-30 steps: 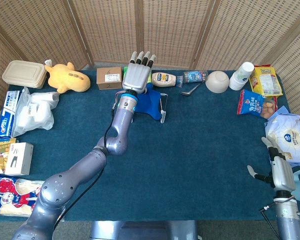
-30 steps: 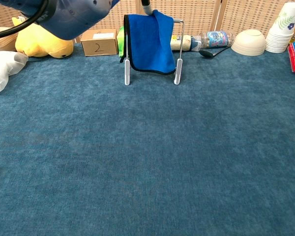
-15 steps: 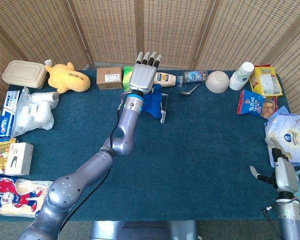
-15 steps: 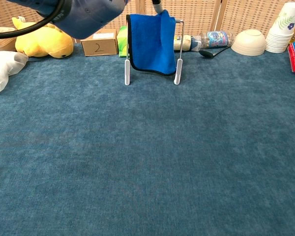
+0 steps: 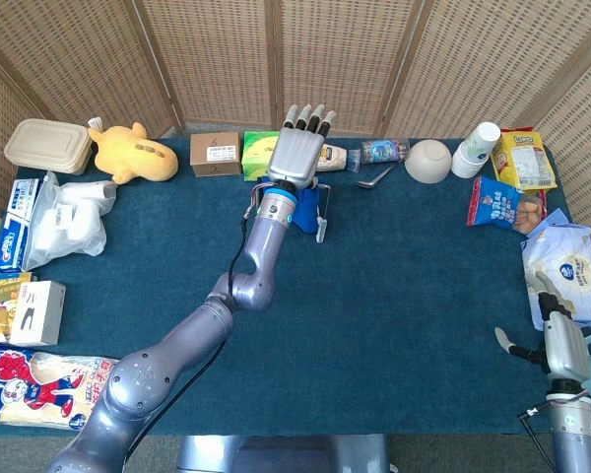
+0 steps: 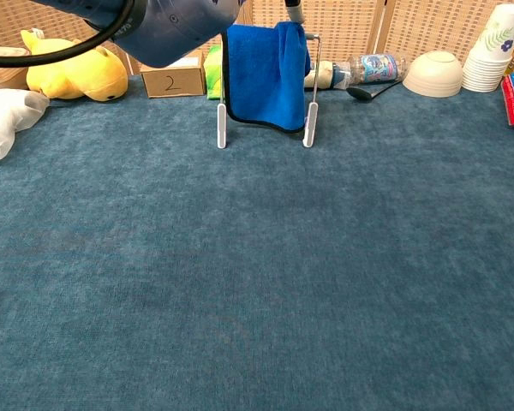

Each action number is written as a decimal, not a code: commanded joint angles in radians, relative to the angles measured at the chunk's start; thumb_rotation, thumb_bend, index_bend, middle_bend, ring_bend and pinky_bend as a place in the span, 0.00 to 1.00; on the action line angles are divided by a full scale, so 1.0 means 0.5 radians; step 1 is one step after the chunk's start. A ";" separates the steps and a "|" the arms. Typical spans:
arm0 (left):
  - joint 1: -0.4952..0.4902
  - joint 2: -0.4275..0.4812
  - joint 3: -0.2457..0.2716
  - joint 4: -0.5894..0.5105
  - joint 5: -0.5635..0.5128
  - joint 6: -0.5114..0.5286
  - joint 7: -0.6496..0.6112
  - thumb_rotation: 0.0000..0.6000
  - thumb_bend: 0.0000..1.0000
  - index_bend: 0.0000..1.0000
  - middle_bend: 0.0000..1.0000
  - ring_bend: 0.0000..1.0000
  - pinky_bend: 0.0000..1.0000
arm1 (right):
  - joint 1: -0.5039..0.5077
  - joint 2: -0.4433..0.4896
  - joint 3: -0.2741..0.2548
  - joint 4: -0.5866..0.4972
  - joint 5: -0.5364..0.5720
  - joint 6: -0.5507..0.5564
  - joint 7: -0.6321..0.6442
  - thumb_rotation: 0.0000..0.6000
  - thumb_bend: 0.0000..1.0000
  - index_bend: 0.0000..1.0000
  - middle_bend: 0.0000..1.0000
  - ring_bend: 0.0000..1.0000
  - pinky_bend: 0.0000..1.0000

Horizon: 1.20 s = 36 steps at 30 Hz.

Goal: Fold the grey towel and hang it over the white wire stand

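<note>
Where left hand (image 5: 300, 153) hides it, chest shows towel (image 6: 265, 75) draped.

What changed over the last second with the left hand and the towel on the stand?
The left hand, fingers spread, slid rightward above the white wire stand, and the blue towel shifted right with it, now hanging squarer between the legs. The right hand stayed nearly still near the table's edge. The surrounding items stayed put.

A handwritten "2" is showing on the front of the small cardboard box (image 6: 173, 80) at the back of the tabletop. Print on the other packets and bottles is staying too small to read.
</note>
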 commanded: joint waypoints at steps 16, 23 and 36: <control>0.155 0.134 -0.015 -0.331 0.056 0.113 -0.235 1.00 0.19 0.07 0.00 0.00 0.00 | -0.010 0.007 -0.002 -0.020 -0.035 0.022 0.006 1.00 0.26 0.02 0.04 0.00 0.00; 0.425 0.353 0.077 -0.811 0.076 0.300 -0.171 1.00 0.18 0.08 0.00 0.00 0.00 | -0.002 0.008 -0.005 -0.041 -0.070 0.024 0.003 1.00 0.26 0.02 0.04 0.00 0.00; 0.588 0.513 0.149 -1.086 -0.050 0.410 -0.004 1.00 0.18 0.08 0.00 0.00 0.00 | 0.000 0.015 -0.014 -0.075 -0.082 0.030 -0.032 1.00 0.26 0.02 0.04 0.00 0.00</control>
